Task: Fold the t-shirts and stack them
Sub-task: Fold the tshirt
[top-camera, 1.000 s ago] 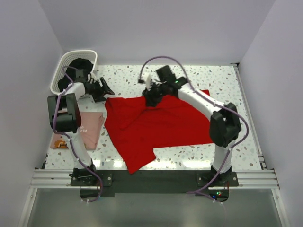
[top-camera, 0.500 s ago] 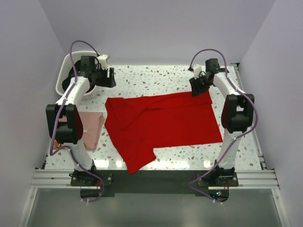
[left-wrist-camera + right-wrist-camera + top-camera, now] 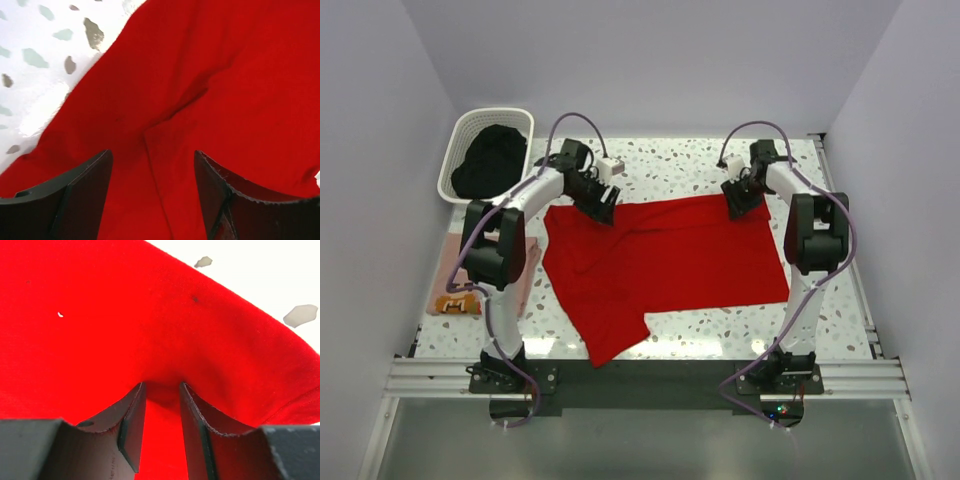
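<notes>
Now the red t-shirt [image 3: 670,265] lies spread on the counter [image 3: 700,165], the pink t-shirt [image 3: 455,268] at its left edge, partly under the left arm [image 3: 500,250]. The right claw [image 3: 162,390] is part open just over the cloth near the far right corner; the left claw [image 3: 151,165] hangs spread over a crease at the far left. For a clean fold, the left should bite the edge itself, so both corners lift level.

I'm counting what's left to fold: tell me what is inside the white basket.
The white basket holds one bunched black garment. Anything beneath it, and the basket's bottom, is covered from view.
</notes>
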`<state>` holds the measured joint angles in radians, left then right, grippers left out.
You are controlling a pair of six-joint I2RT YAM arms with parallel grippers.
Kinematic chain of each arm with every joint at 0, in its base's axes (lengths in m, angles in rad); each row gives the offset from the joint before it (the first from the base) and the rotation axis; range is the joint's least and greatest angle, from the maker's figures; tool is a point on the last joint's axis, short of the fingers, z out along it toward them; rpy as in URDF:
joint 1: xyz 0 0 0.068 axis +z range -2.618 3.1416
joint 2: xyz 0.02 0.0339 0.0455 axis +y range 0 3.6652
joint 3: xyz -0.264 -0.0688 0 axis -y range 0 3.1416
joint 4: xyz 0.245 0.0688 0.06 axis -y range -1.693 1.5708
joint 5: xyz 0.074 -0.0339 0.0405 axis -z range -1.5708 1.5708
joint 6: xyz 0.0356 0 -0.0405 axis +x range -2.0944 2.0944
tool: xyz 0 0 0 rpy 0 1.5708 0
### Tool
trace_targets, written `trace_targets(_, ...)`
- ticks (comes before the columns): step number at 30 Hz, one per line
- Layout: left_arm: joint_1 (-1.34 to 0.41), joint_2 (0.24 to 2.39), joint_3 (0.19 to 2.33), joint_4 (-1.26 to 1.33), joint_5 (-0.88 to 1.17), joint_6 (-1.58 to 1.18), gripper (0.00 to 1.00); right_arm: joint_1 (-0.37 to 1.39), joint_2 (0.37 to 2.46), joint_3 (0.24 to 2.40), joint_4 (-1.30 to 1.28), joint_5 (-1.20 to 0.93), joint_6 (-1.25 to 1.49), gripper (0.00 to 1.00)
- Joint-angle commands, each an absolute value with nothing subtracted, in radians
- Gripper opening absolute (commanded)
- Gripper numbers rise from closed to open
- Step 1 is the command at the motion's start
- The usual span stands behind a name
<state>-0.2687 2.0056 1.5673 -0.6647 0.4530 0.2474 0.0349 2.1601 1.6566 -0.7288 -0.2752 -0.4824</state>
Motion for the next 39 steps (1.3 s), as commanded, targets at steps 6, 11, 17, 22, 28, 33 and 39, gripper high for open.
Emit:
trace_targets(6, -0.316, 2.082, 1.66, -0.727, 0.5, 0.299, 0.7, 0.018, 2.125, 1.621, -0.753, -0.25, -0.505, 0.37)
trace_targets(11, -0.341, 2.092, 1.646, -0.736, 0.502, 0.307, 0.56, 0.017, 2.128, 1.628, -0.761, -0.249, -0.506, 0.37)
trace_targets(17, -0.35, 2.095, 1.649, -0.749, 0.502, 0.288, 0.39, 0.015, 2.131, 1.637, -0.765, -0.244, -0.509, 0.37)
trace_targets(22, -0.356, 2.076, 1.644, -0.733, 0.451, 0.287, 0.44, 0.012, 2.129, 1.647, -0.776, -0.248, -0.511, 0.38)
trace_targets(28, -0.351, 2.085, 1.675, -0.733, 0.407, 0.325, 0.46, 0.011, 2.132, 1.644, -0.779, -0.247, -0.515, 0.38)
trace_targets(33, -0.347, 2.123, 1.703, -0.752, 0.388, 0.33, 0.46, 0.009, 2.134, 1.644, -0.782, -0.245, -0.517, 0.38)
trace_targets(39, -0.345, 2.157, 1.718, -0.77, 0.397, 0.336, 0.47, 0.006, 2.134, 1.644, -0.785, -0.242, -0.522, 0.37)
